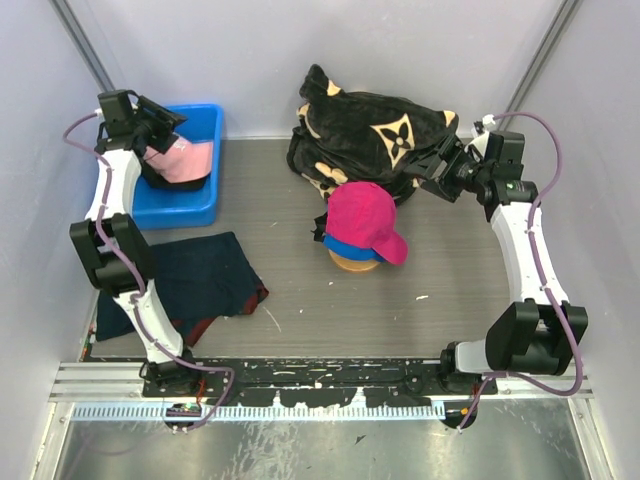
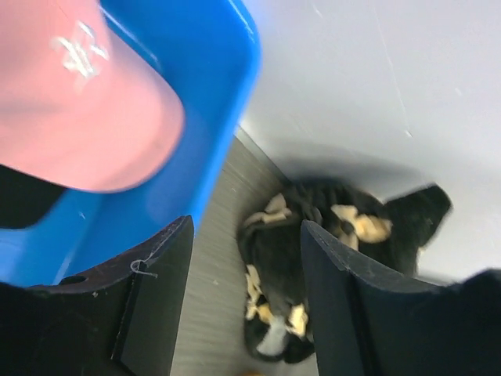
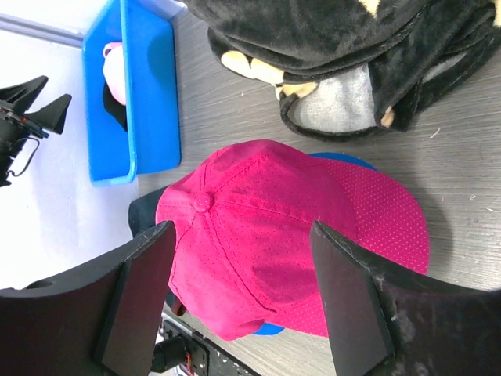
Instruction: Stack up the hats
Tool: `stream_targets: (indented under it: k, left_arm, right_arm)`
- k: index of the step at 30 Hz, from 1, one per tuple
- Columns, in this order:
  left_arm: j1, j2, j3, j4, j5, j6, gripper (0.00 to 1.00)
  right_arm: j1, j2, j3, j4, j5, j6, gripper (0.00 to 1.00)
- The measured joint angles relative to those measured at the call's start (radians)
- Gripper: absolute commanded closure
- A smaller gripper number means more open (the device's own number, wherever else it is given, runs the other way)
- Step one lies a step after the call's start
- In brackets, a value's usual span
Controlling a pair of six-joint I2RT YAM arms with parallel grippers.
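Bundle [image 1: 375, 130] beside magenta cap [image 1: 362, 215] (plush), bin [image 1: 212, 160] left

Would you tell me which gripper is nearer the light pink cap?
Left. The left gripper hovers just over the light pink cap in the blue bin; the right gripper sits across the table beside the black plush bundle.

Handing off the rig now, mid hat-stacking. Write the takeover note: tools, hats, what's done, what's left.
Left tool: open, empty, over the blue bin.
Right tool: open, empty, by the plush bundle, facing the stack.
Hats: magenta cap sits on the blue cap mid-table. The light pink cap lies in the bin on what looks like the black cap.
Done: two stacked.
Left: add pink and black.
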Motion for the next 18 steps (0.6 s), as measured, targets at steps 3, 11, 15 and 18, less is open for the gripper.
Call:
stream_targets:
  k: [3, 11, 15, 18]
  left_arm:
    - [0.032, 0.095, 0.109, -0.040, -0.049, 0.035, 0.35]
    - [0.086, 0.315, 0.399, -0.276, -0.214, 0.137, 0.34]
    - [0.090, 0.386, 0.524, -0.393, -0.307, 0.178, 0.34]
    - [0.093, 0.406, 0.563, -0.454, -0.360, 0.196, 0.37]
  right_arm:
    - [0.000, -0.007, 0.001, -0.001, 0.025, 0.003, 0.24]
    - [0.000, -0.031, -0.039, -0.001, 0.096, 0.004, 0.24]
    - [0.000, -0.031, -0.061, 0.002, 0.117, 0.007, 0.24]
    - [0.000, -0.031, -0.073, 0.004, 0.130, 0.010, 0.24]
